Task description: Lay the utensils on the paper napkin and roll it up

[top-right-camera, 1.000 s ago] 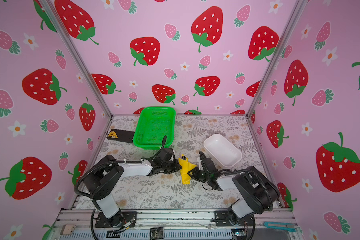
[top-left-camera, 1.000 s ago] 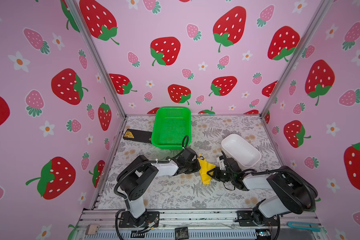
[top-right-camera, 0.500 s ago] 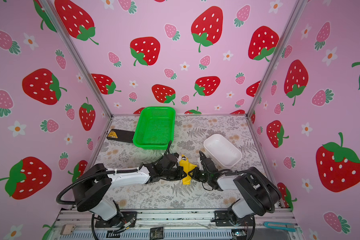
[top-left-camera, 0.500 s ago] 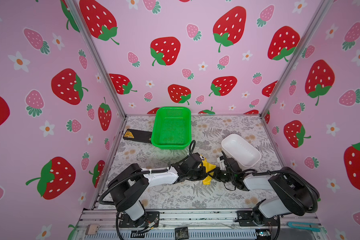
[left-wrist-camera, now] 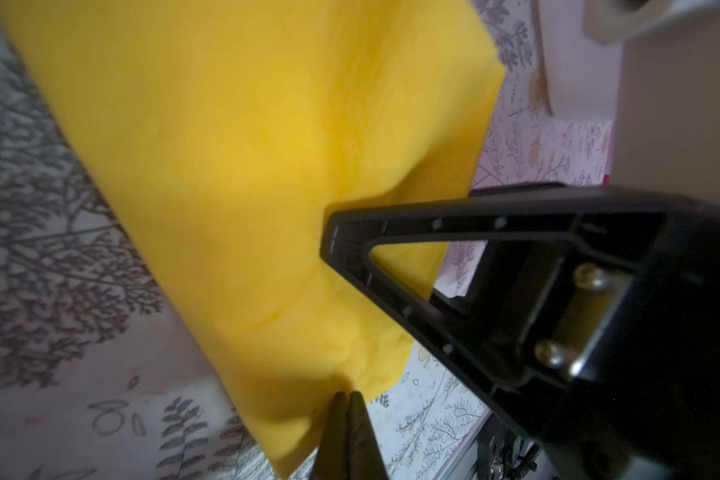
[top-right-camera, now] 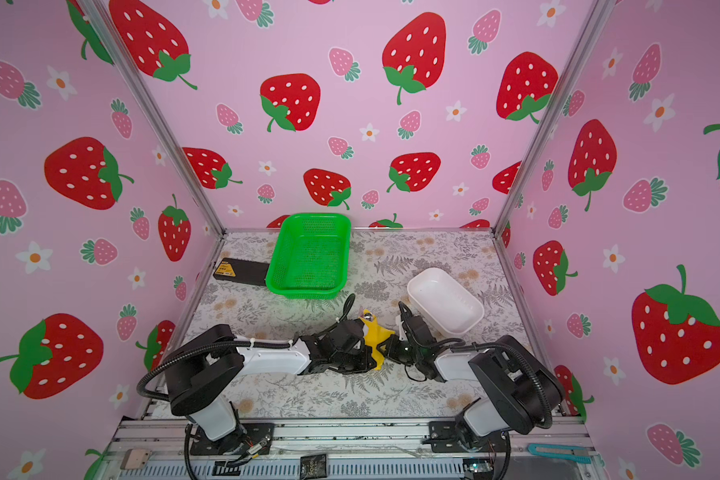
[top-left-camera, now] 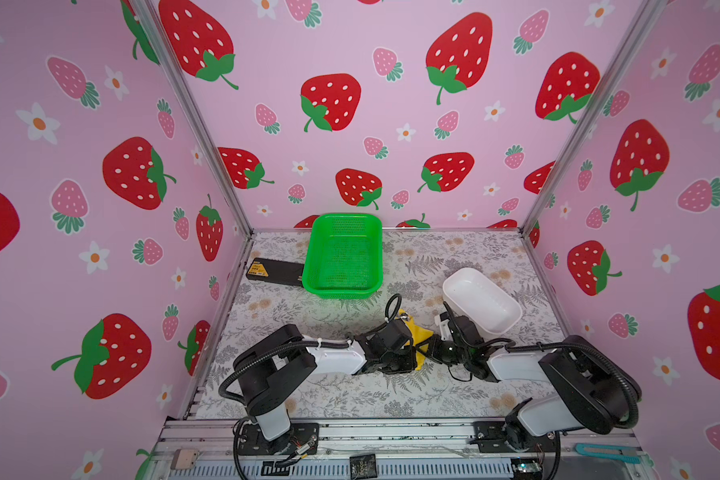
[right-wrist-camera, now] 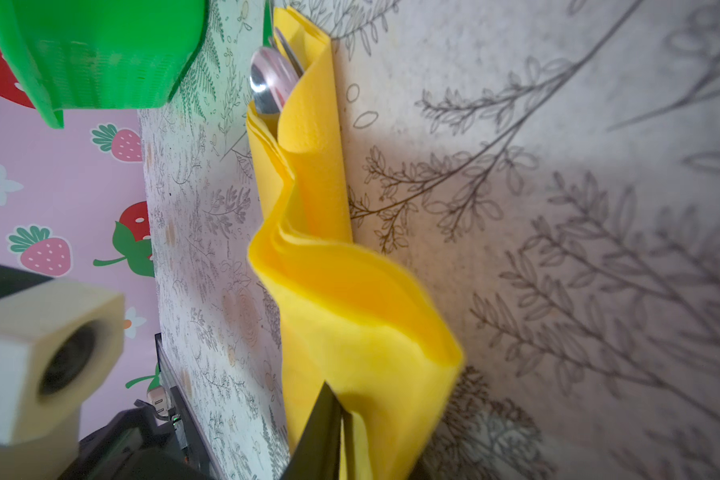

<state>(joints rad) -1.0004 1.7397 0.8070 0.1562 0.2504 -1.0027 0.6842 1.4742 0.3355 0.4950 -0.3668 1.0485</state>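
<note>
The yellow paper napkin [top-left-camera: 421,332] [top-right-camera: 378,333] lies mid-table, folded lengthwise into a loose roll, between my two wrists. In the right wrist view the napkin [right-wrist-camera: 350,307] wraps the utensils; a shiny spoon bowl [right-wrist-camera: 269,81] and a thin metal tip stick out of its far end. My left gripper [left-wrist-camera: 347,397] is shut, pinching the edge of the napkin [left-wrist-camera: 267,166] near one corner. My right gripper [right-wrist-camera: 337,409] is shut on a fold at the roll's near end. In both top views the left wrist hides its jaws.
A green basket [top-left-camera: 344,257] stands at the back with a black box [top-left-camera: 273,270] to its left. A white oblong dish [top-left-camera: 481,301] sits close behind the right wrist. An aluminium rail [top-left-camera: 391,432] runs along the table's front edge.
My left arm has swung toward the front along the napkin and its jaws have closed on the napkin's edge. The right arm has held still with its grip.
</note>
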